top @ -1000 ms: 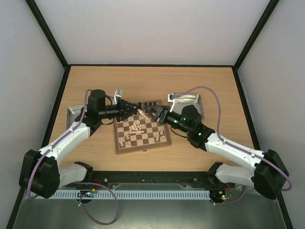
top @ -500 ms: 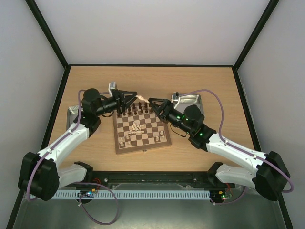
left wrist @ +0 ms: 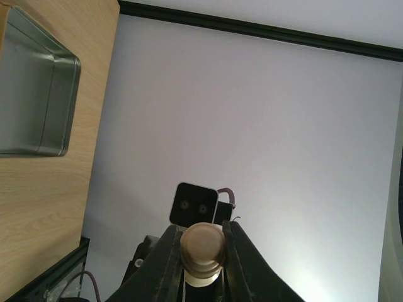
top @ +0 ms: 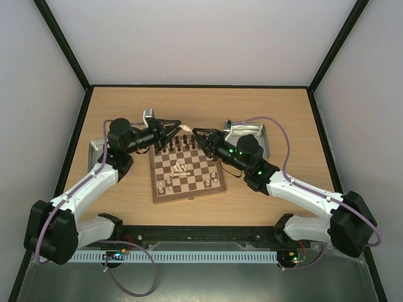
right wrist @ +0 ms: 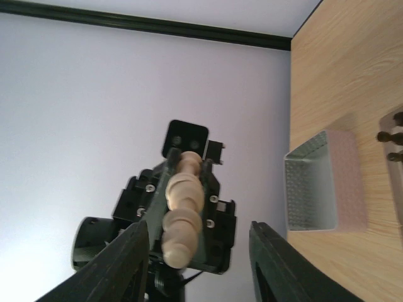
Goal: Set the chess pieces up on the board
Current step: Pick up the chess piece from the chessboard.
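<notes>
Our left hand [top: 178, 124] pinches a pale chess piece [right wrist: 179, 207] in mid-air over the board [top: 189, 195]'s far rim, right hand [top: 196, 133] agape just beside it — a mistimed release could drop it onto the dark chessmen [top: 180, 145].

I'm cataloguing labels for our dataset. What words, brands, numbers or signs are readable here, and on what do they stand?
None can be read. The board, the metal tin, the chess piece and the left gripper holding it show no lettering.
Fine detail on the pale strip along the near edge is too small to read.
</notes>
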You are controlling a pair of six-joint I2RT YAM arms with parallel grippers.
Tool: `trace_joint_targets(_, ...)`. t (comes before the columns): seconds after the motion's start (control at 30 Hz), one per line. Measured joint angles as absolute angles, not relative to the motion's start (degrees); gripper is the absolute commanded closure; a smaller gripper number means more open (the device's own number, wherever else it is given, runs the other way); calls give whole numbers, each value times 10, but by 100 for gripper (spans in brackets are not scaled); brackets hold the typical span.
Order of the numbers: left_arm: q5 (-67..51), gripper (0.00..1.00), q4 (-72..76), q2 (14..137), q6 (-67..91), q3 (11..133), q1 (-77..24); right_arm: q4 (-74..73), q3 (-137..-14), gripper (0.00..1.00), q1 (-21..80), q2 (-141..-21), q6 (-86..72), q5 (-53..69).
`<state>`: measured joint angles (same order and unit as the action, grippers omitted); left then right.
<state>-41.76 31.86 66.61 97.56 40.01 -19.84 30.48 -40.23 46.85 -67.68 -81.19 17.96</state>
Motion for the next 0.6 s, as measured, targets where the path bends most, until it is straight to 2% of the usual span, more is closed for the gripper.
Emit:
trace_joint_targets(0.3, -420, 98, 326, 666, 981, 400, -199, 316, -419, 76, 469, -680, -810, 172)
trace_joint_targets(0.53, -421, 98, 332, 666, 981, 394, -199, 306, -423, 98, 468, -681, -806, 165)
trace_joint_targets(0.6, -421, 98, 332, 666, 980, 393, -199, 297, -428, 98, 468, -682, -802, 164)
